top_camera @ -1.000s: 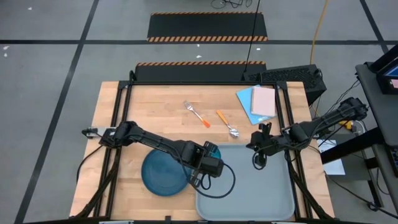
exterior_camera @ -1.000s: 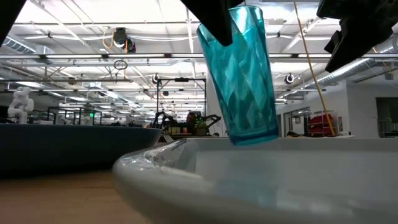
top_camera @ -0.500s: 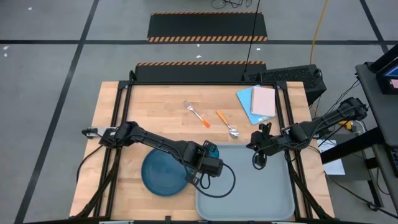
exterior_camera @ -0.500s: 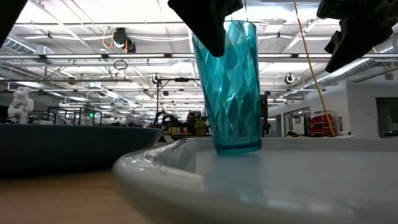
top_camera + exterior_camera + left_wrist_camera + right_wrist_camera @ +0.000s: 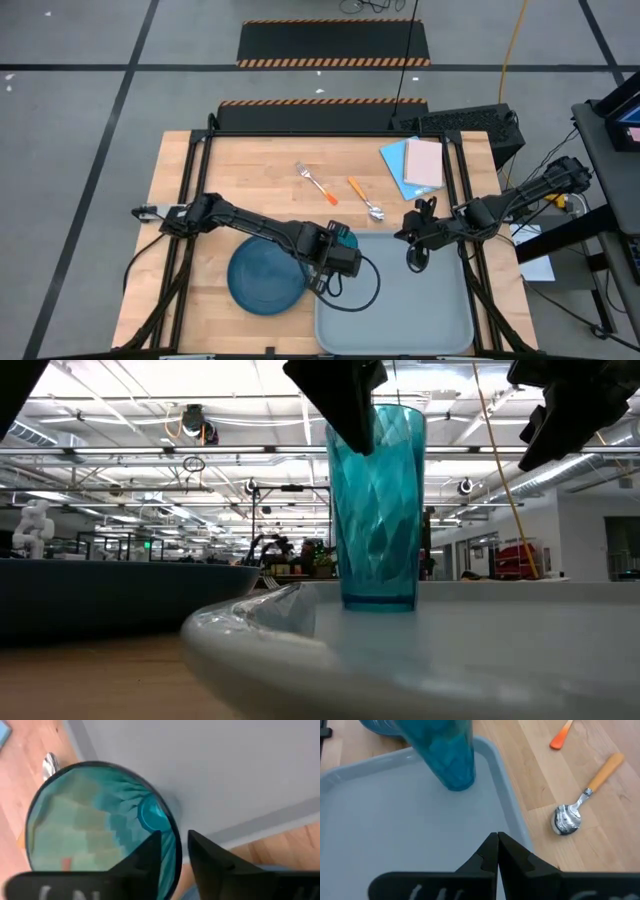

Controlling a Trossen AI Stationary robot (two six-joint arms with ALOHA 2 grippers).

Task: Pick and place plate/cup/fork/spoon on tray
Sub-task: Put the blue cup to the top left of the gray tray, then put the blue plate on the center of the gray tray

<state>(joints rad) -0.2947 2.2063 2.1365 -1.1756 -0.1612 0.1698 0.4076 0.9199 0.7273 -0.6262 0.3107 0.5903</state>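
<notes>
The table (image 5: 250,175) is light wood with a black frame, and it stands on a grey floor with dark lines. Behind it lie two black mats with orange stripes. In the low view the room is big, with bright ceiling lights and racks far back.

The tray (image 5: 420,310) is pale grey-blue with round corners, and it sits at the front right of the table. The cup (image 5: 378,510) is see-through blue-green with bumpy sides. It stands upright in the back left corner of the tray, with its bottom on the tray floor (the low view shows it touching). The left gripper (image 5: 174,855) is opening at the cup's rim to let go, one finger inside and one outside.

The right gripper (image 5: 497,851) hangs over the back right part of the tray. Its fingers are pressed together and hold nothing.

The dark blue plate (image 5: 262,280) lies on the wood just left of the tray. The fork (image 5: 316,184) and the spoon (image 5: 580,806) lie on the wood behind the tray, near each other. Blue and pink sheets (image 5: 415,165) lie at the back right.
</notes>
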